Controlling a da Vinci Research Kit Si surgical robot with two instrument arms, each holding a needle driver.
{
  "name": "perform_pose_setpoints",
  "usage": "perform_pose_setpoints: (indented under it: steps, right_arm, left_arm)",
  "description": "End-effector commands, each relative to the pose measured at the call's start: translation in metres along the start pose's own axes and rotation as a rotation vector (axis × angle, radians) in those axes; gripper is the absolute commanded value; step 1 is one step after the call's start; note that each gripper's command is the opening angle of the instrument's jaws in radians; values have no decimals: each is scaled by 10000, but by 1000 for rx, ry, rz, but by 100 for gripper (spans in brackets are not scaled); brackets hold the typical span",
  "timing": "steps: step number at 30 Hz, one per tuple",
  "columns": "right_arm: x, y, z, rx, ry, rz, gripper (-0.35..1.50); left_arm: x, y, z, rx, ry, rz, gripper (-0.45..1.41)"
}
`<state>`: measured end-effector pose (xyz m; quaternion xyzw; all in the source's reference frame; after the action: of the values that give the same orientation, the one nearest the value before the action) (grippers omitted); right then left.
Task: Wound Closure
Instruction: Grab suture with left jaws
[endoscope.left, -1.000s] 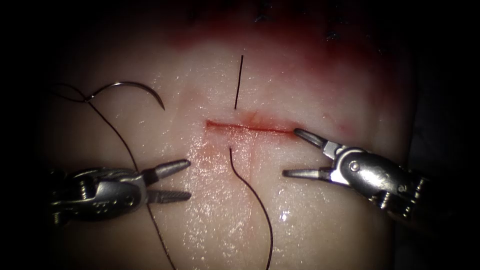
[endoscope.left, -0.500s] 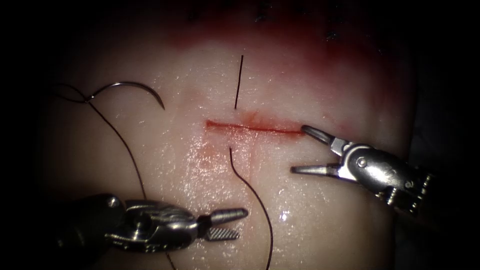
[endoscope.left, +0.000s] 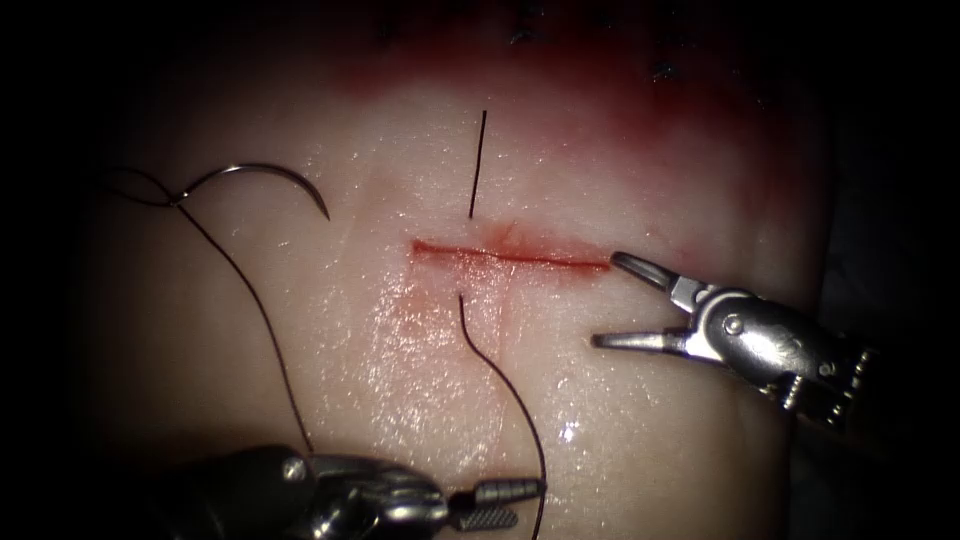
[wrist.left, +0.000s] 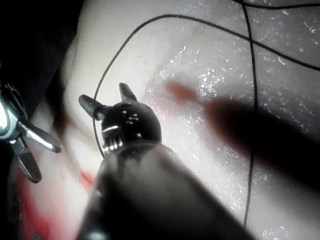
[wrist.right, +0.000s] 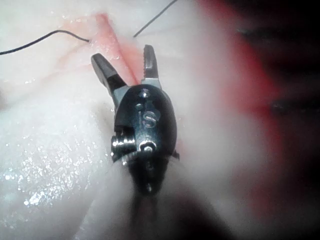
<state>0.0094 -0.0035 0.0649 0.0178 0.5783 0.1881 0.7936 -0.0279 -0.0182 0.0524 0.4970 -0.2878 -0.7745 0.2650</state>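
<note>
The curved needle (endoscope.left: 270, 172) lies free on the tissue (endoscope.left: 640, 180), left of the cut (endoscope.left: 510, 257), held by neither tool and not in the tissue. Its thread (endoscope.left: 245, 290) trails down toward my left tool. A short thread end (endoscope.left: 479, 160) stands above the cut, and a long strand (endoscope.left: 505, 385) leaves the tissue just below it. My left tool (endoscope.left: 503, 504) is open and holds nothing, its tips right beside that strand; its spread jaws (wrist.left: 107, 97) sit against a thread loop (wrist.left: 252, 100). My right tool (endoscope.left: 606, 300) is open and empty at the cut's right end, straddling the cut (wrist.right: 123, 55).
Red fluid (endoscope.left: 600, 90) stains the far tissue, and a fainter pink patch (endoscope.left: 410, 305) lies just below the cut. The right tool (wrist.left: 30, 142) also appears in the left wrist view. Tissue falls into shadow at both sides.
My left tool has moved down and to the right, from beside the needle's thread to the long strand. My right tool has drifted slightly right, still open. The needle has stayed put.
</note>
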Motion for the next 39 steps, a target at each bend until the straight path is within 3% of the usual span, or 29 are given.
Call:
perform_pose_setpoints:
  steps: [1,14,15,19,24,29,39]
  right_arm:
    - [-5,0,8,1,1,-1,106]
    - [-7,-3,5,5,4,-5,104]
    - [-7,-3,5,5,4,-6,103]
    - [-8,-8,6,4,6,-9,98]
    - [-11,-16,7,32,19,-10,94]
    - [-7,-24,8,56,35,-112,91]
    - [20,-44,23,80,33,-522,96]
  left_arm:
    - [-2,2,11,-10,0,2,74]
    - [19,1,20,-27,12,39,69]
    - [20,1,20,-27,13,39,62]
    - [18,-2,18,-57,-9,34,-35]
    - [7,-14,13,-64,-12,20,-35]
    - [-7,-31,9,-70,-8,-1,-35]
    - [-24,-55,7,-70,15,-27,-35]
